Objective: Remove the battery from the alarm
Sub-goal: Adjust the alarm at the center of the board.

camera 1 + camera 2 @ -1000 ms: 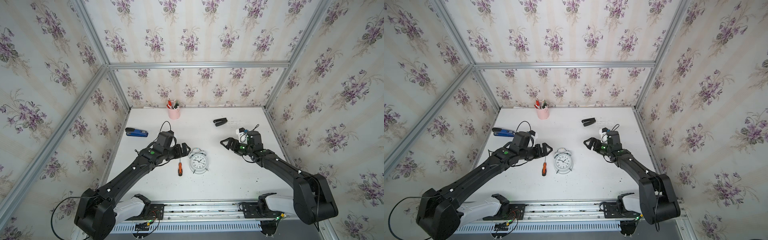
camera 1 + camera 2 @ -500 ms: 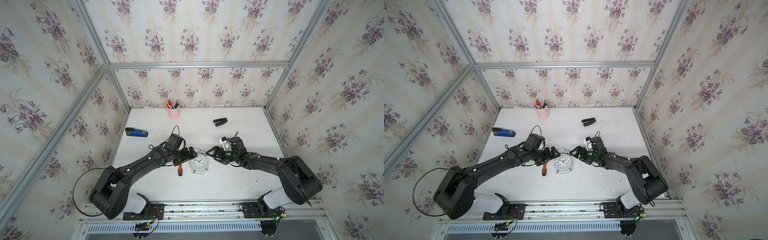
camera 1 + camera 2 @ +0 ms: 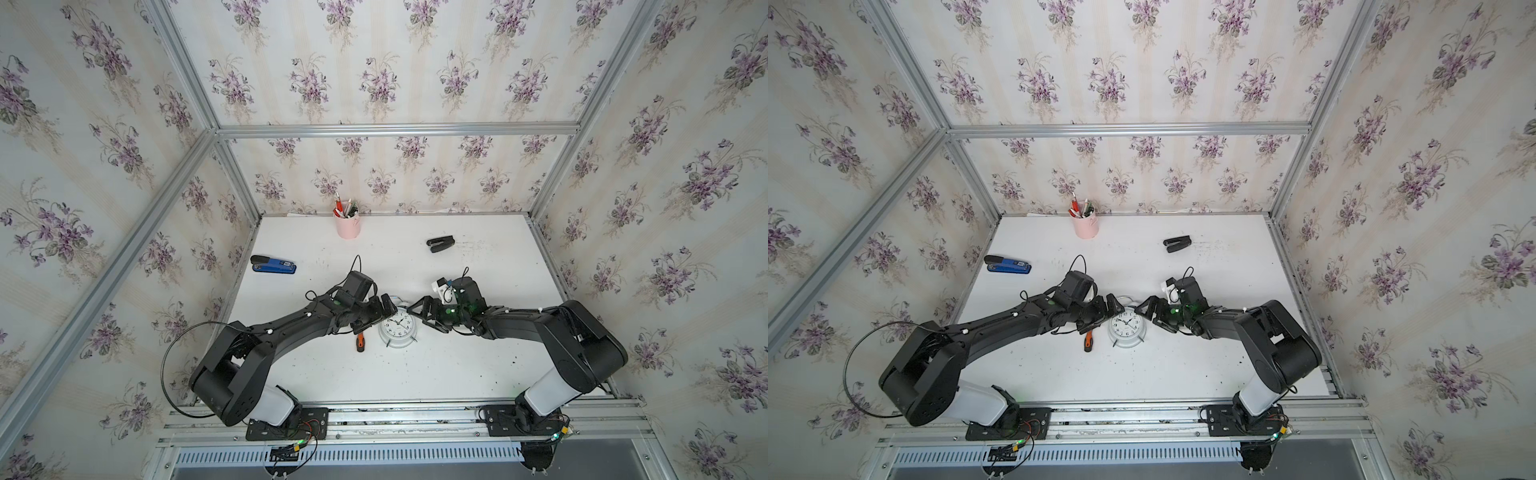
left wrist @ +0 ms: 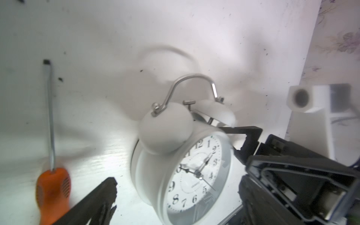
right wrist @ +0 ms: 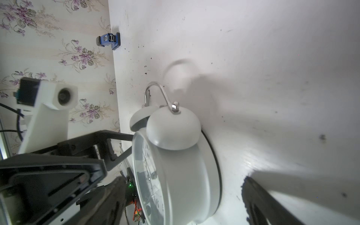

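Flanking the alarm, left gripper and right gripper, both spread wide (battery hidden), risk toppling it if closing unevenly.

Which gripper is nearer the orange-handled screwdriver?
The left gripper: the orange-handled screwdriver lies beside it; the round white alarm clock sits between screwdriver and right gripper.

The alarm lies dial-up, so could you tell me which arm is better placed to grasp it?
Probably the right: the right gripper is open, with the alarm between its fingers. The left gripper, also open, sits up near one bell.
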`<state>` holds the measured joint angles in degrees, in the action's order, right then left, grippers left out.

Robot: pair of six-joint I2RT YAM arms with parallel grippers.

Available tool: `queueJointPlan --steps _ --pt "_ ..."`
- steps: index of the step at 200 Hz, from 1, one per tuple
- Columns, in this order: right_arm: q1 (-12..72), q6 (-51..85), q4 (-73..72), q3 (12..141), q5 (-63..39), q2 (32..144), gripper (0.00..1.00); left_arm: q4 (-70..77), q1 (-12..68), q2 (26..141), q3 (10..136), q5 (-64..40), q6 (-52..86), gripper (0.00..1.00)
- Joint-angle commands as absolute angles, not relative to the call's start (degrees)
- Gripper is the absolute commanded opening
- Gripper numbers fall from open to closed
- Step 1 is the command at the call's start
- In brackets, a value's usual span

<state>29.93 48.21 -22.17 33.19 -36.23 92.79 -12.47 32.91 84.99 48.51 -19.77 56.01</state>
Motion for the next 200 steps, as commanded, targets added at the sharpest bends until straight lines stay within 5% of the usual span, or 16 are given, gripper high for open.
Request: queueJointPlan --steps 1,28,87,200 --pt "29.88 47.16 -21.23 33.66 -35.61 92.12 0.95 -19.77 30.49 87.83 56.14 -19.17 47.07 1.0" --pt "29.79 46.08 -19.85 33.37 -35.49 91.58 0.95 -32.72 29.39 96.38 72.0 -19.64 29.87 1.0" --pt "29.09 43.44 -15.93 33.74 -36.09 90.36 0.93 -51.5 29.35 110.63 92.98 -24.6 1.22 0.82" --pt "28.83 41.57 -13.82 34.45 -36.36 92.22 0.87 -58.12 29.31 121.48 97.22 -21.52 -6.64 0.63"
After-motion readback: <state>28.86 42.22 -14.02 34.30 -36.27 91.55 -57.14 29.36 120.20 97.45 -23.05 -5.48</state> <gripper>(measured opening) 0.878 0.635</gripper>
